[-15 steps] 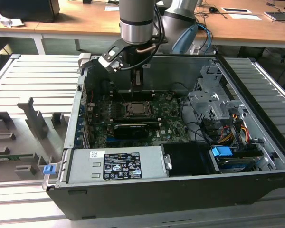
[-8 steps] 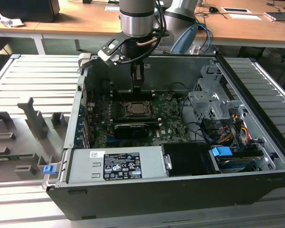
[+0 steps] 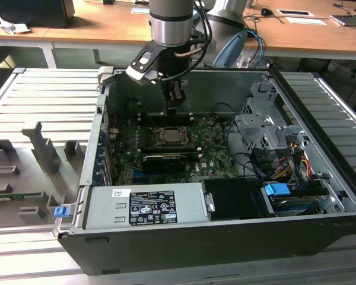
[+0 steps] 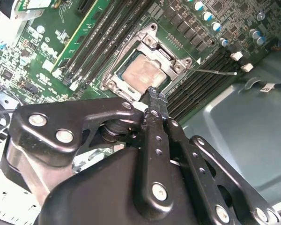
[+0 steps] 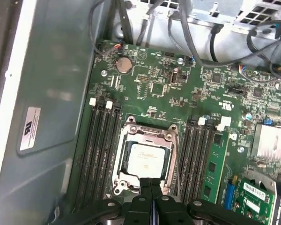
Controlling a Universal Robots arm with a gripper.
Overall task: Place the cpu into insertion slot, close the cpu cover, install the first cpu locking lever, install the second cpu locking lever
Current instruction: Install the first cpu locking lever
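Note:
The cpu [image 5: 147, 159] is a pale tan-silver square lying flat in the motherboard socket, also seen as the cpu [image 4: 143, 75] and the cpu [image 3: 168, 136]. The cpu cover [image 5: 150, 135], a silver metal frame, lies down around it, and its edge [image 4: 175, 65] borders the chip. A thin metal lever [image 4: 215, 72] sticks out sideways from one socket corner. My gripper [image 5: 152, 187] hangs just above the socket's near edge, its black fingers pressed together with nothing between them. The same gripper [image 4: 154, 91] hovers by the chip, and in the exterior view the gripper [image 3: 172, 110] stands over the board's rear.
Memory slots [image 5: 100, 150] flank the socket on both sides. The grey power-supply box [image 3: 145, 208] fills the case front, and a drive cage [image 3: 267, 130] with cables stands at the exterior view's right. A case wall [image 5: 51, 93] runs beside the board.

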